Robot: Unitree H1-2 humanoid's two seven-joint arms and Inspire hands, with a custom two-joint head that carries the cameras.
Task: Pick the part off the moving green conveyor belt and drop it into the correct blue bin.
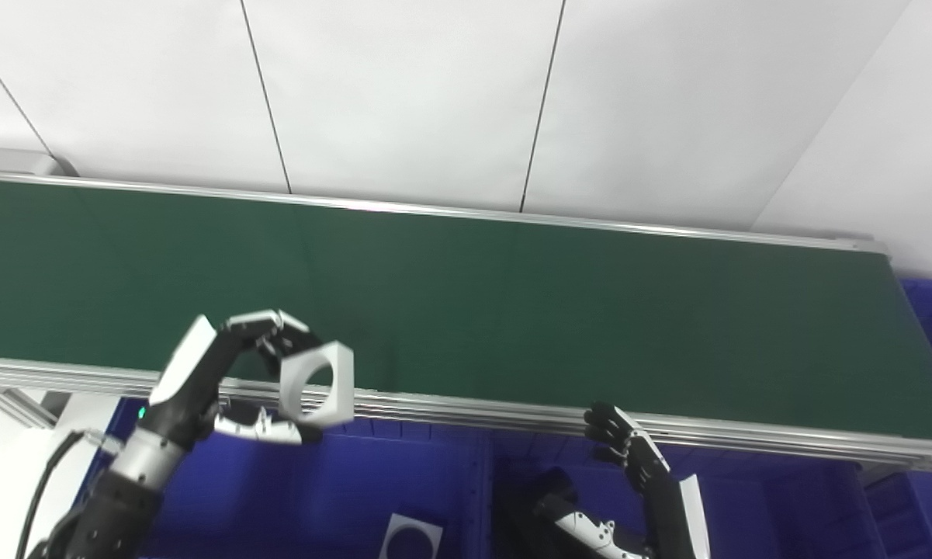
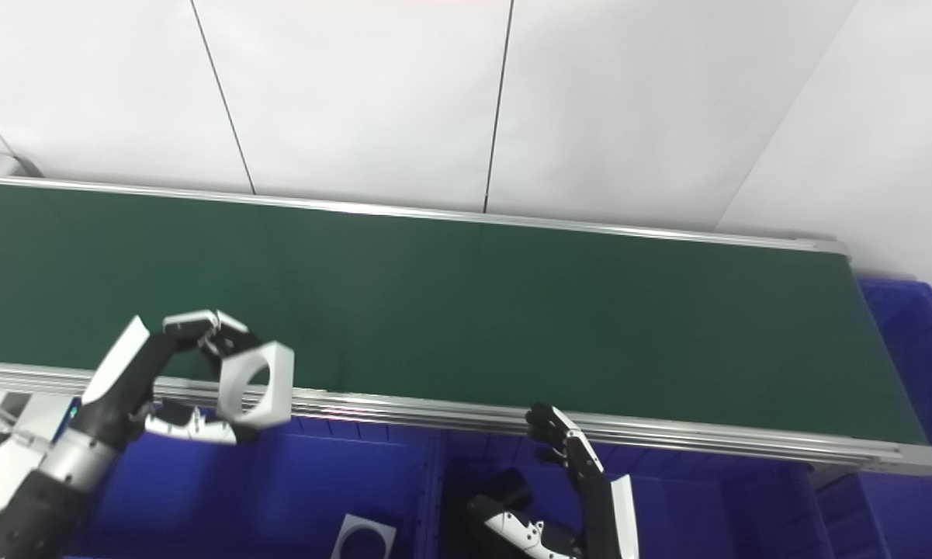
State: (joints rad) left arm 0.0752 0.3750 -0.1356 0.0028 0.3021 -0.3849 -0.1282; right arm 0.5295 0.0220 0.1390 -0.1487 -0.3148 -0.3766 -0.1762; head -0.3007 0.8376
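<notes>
1 white part (image 1: 317,384) pinched in left hand (image 1: 237,373), right hand (image 1: 628,458) empty above blue bin (image 1: 403,481)

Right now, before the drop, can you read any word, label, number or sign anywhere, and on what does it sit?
None: no text can be read in either view.
White part held in the left robot hand: plain faces, round hole, no marking.
Second white part in the blue bin: blank.
Green conveyor belt and its rail: no label visible.
Right robot hand: no marking visible.
Wall panels: bare.
</notes>
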